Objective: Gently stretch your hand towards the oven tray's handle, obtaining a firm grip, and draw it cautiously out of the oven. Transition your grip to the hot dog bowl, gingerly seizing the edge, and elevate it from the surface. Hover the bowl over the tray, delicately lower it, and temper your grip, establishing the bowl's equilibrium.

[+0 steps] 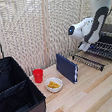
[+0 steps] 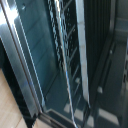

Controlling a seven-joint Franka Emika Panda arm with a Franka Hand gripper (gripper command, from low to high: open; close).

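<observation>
The oven (image 1: 110, 33) sits at the exterior view's right edge. Its oven tray (image 1: 98, 53), a dark wire rack, sticks out over the wooden table, and the tray's handle (image 1: 87, 61) is the thin bar along its front. My gripper (image 1: 84, 46) hangs just above the rack's near end, its fingers too small and dark to read. The wrist view looks closely along the rack's bars (image 2: 68, 47) and the oven's dark glass, with no fingers showing. The hot dog bowl (image 1: 54, 84), white with yellow pieces inside, rests on the table well to the left of the gripper.
A small red cup (image 1: 38, 75) stands behind the bowl. A dark blue book (image 1: 67, 67) stands upright between bowl and rack. A large black fabric bin (image 1: 15, 93) fills the exterior view's left. A woven screen backs the wooden table (image 1: 91, 90).
</observation>
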